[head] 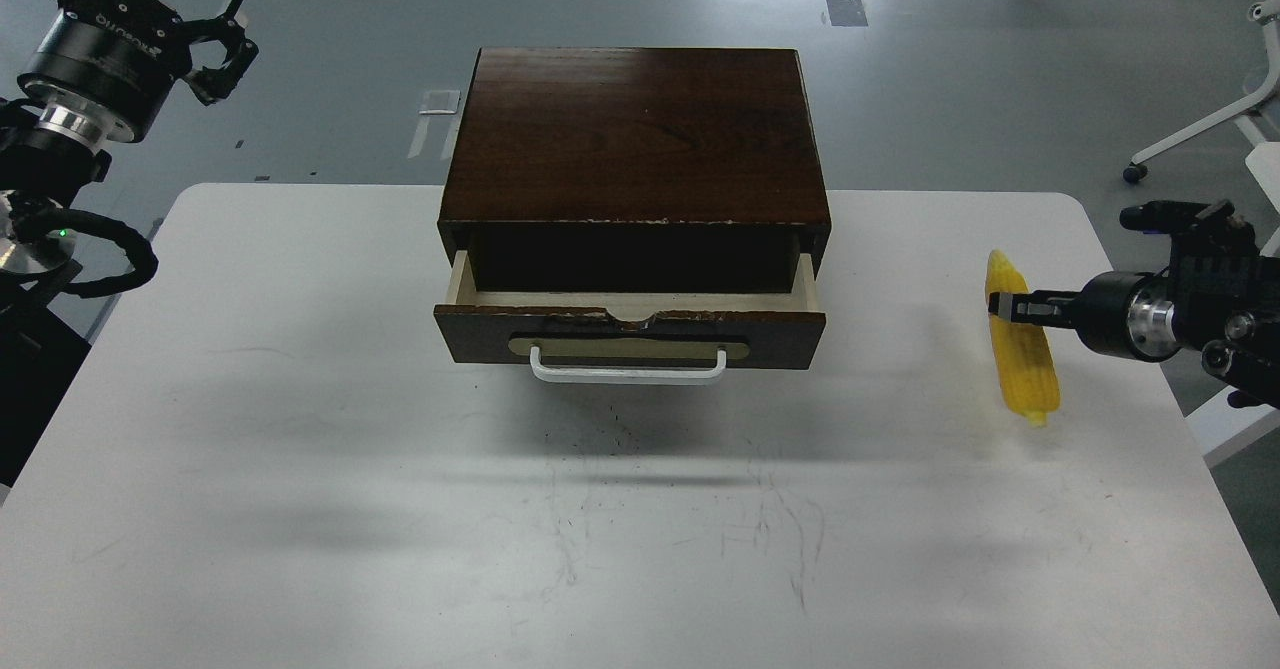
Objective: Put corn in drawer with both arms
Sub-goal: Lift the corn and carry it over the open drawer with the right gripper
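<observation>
Yellow corn point(1022, 369) clamped in right jaws point(1000, 306), left jaws point(225, 39) spread, drawer point(630, 334) interior shadowed

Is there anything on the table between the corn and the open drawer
Nothing visible. The right gripper is at the corn on the table's right side, and only bare tabletop lies between it and the drawer, which is pulled partly open.
</observation>
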You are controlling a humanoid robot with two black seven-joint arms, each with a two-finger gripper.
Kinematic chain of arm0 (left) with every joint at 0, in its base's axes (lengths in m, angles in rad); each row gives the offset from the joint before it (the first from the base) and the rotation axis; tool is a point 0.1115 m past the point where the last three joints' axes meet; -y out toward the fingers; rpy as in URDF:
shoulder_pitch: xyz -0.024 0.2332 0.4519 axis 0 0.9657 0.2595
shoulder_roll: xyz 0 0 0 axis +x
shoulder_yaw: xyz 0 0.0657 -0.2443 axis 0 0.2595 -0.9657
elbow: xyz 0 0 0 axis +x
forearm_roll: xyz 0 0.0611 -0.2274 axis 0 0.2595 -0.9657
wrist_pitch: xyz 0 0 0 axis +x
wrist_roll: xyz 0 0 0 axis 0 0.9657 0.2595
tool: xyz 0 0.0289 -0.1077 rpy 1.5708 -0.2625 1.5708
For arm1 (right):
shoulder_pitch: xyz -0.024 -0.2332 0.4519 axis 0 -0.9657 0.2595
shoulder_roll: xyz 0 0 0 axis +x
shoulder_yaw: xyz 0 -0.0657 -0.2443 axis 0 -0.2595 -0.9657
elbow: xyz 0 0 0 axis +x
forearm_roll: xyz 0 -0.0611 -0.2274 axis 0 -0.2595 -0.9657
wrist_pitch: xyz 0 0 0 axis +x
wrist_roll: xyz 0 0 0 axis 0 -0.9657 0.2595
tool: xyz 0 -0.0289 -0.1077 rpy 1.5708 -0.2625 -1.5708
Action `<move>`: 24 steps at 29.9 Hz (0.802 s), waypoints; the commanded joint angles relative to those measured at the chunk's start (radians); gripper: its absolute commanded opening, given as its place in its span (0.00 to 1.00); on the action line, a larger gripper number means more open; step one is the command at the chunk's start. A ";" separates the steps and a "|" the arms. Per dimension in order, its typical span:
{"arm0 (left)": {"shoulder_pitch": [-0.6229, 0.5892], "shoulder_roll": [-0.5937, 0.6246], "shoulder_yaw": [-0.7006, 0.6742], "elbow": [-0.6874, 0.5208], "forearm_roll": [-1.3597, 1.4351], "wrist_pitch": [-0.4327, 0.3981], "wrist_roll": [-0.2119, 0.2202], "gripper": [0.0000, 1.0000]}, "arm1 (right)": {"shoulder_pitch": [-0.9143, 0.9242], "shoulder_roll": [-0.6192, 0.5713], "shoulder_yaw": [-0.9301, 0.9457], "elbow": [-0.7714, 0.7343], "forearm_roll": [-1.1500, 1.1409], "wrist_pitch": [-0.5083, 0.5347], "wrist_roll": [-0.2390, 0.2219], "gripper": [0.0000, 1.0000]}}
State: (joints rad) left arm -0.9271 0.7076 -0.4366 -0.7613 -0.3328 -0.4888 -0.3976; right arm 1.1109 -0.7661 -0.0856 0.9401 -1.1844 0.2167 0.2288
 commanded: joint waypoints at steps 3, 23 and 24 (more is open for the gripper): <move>0.002 0.022 0.004 -0.012 0.000 0.000 0.002 0.98 | 0.144 -0.044 0.145 0.216 -0.001 -0.010 0.007 0.00; 0.021 0.081 0.012 -0.020 0.063 0.000 -0.001 0.98 | 0.423 0.315 0.129 0.374 -0.633 -0.023 0.007 0.00; 0.021 0.087 0.010 -0.020 0.063 0.000 0.000 0.98 | 0.422 0.326 0.119 0.375 -0.647 -0.023 0.009 0.00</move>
State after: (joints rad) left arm -0.9093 0.7823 -0.4229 -0.7806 -0.2692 -0.4888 -0.3984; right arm 1.5337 -0.4861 0.0479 1.3053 -1.7629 0.1933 0.2316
